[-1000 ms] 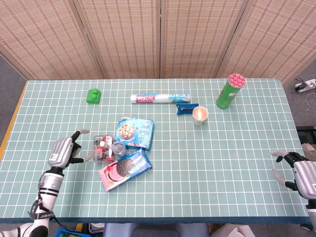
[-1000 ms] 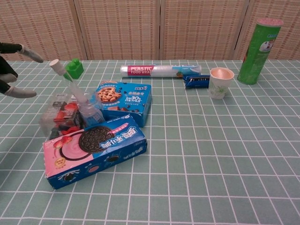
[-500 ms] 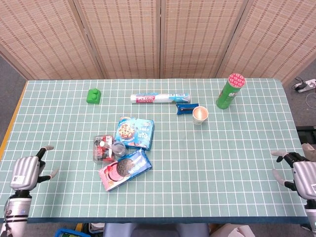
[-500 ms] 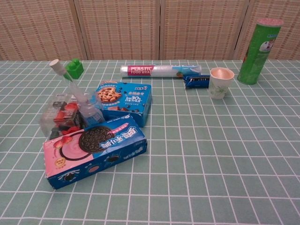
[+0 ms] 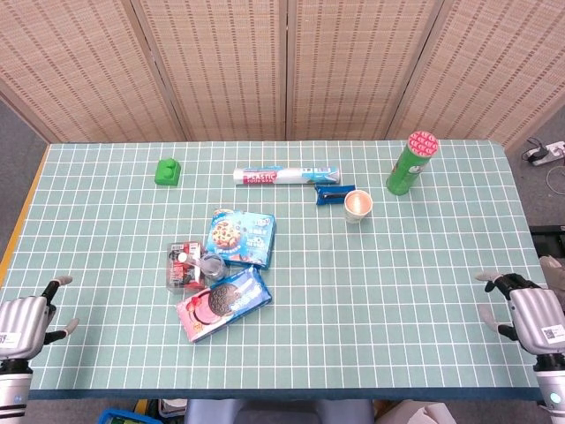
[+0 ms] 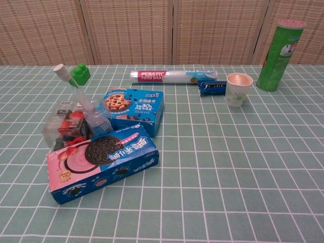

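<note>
My left hand (image 5: 25, 320) hangs at the table's front left corner, fingers apart and holding nothing. At the front right edge, my right hand (image 5: 527, 314) is likewise open and holds nothing. Neither hand shows in the chest view. Nearest the left hand lies a cluster: a pink and blue cookie box (image 5: 222, 303) (image 6: 101, 163), a blue cookie box (image 5: 241, 237) (image 6: 133, 109), a clear packet with red contents (image 5: 182, 263) (image 6: 64, 128), and a clear spray bottle (image 5: 209, 265) (image 6: 87, 110).
Further back on the green checked table (image 5: 397, 283) stand a green block (image 5: 167, 170) (image 6: 80, 73), a plastic wrap roll (image 5: 284, 175) (image 6: 172, 76), a small blue packet (image 5: 334, 194) (image 6: 212, 88), a paper cup (image 5: 357, 205) (image 6: 238, 89) and a tall green can (image 5: 410, 162) (image 6: 281, 48).
My left hand has drawn back from beside the clear packet to the front left corner and left the chest view. The right hand has barely shifted.
</note>
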